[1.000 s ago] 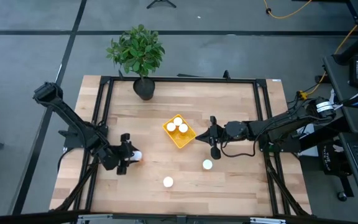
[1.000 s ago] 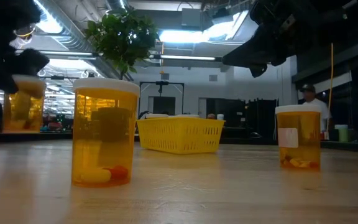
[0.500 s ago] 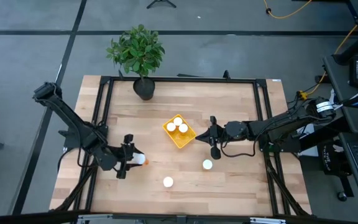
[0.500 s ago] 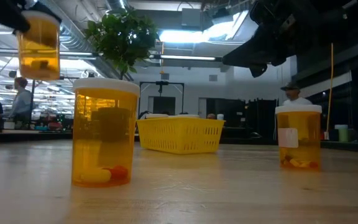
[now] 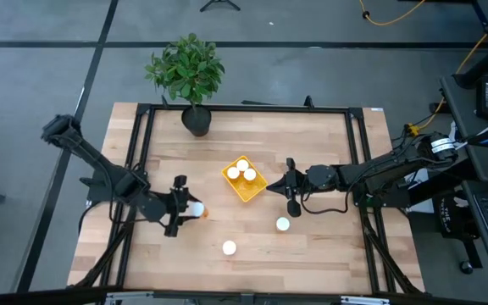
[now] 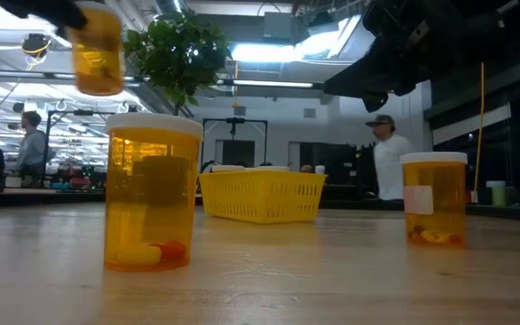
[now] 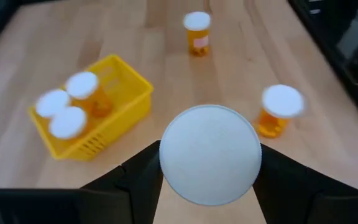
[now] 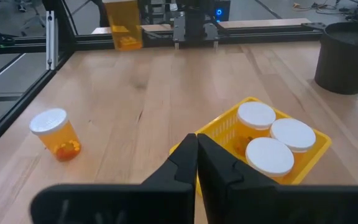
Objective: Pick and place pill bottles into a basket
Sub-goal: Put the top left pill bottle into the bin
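Note:
My left gripper (image 5: 183, 212) grips one pill bottle (image 5: 195, 207), orange with a white cap, held above the table left of the yellow basket (image 5: 244, 181). The held bottle also shows high up in the low view (image 6: 97, 52). Three capped bottles stand in the basket (image 7: 92, 118). Two more bottles stand on their bases on the table (image 5: 283, 224) (image 5: 229, 247). My right gripper (image 5: 291, 188) is shut and empty, hovering just right of the basket (image 8: 260, 143). My left gripper pinches the bottle between its two fingers (image 7: 143, 177), one on either side at the cap end (image 7: 169, 163). The cap hides the body below it. The fingers come slanting down from the table's left. The bottle is upright and lifted clear of the table.
A black pot with a green plant (image 5: 195, 119) stands at the far edge, behind the basket. A black frame (image 5: 139, 144) runs around the table. People stand in the room beyond (image 6: 388, 162). Bare wood lies between the held bottle and the basket.
My left gripper has risen and gone toward the table's right, toward the basket, still gripping the bottle. The bottle has gone from near table height to well clear of it, staying upright. My right arm has kept still.

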Tool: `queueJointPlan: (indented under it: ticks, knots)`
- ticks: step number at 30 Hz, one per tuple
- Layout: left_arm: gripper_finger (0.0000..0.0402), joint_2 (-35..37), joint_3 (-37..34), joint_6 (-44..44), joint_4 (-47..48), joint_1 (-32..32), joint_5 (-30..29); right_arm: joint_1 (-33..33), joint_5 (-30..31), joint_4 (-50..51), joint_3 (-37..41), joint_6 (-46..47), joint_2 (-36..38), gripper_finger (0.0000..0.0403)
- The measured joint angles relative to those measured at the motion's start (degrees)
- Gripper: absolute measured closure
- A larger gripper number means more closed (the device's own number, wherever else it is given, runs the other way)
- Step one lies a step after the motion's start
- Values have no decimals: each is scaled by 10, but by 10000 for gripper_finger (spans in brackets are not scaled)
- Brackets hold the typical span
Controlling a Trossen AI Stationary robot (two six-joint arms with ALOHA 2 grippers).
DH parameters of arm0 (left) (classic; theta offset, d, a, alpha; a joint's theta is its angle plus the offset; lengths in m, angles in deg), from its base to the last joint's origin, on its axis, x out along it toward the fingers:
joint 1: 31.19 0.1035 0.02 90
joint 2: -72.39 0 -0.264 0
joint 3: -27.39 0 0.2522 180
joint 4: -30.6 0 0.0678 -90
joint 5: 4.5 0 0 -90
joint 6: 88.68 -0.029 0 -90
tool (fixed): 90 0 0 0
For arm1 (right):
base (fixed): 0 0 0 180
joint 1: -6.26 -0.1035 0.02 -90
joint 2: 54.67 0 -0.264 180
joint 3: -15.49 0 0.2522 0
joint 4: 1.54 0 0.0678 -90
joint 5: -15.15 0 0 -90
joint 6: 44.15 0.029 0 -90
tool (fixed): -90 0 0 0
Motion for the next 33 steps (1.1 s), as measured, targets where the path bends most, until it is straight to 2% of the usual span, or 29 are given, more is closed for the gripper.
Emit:
queueJointPlan:
  ticks: [6, 11, 20, 24, 28, 33]
  knots:
    - [190, 0, 0, -63, -32, 66, 2, 0, 0, 0, 0, 0, 0, 387]
    - [190, -8, 0, -98, -68, 124, 41, 0, 0, 0, 0, 0, 0, 387]
    - [190, -106, 0, -193, -196, 206, 123, 0, 0, 0, 0, -1, 0, 387]
    - [190, -143, 0, -223, -237, 232, 134, 0, 0, 1, 0, -2, 0, 387]
    - [190, -163, 0, -234, -272, 257, 139, 0, 0, 5, 0, -1, 0, 387]
    - [190, -171, 0, -245, -297, 289, 186, 0, 0, 8, 0, 0, 0, 387]
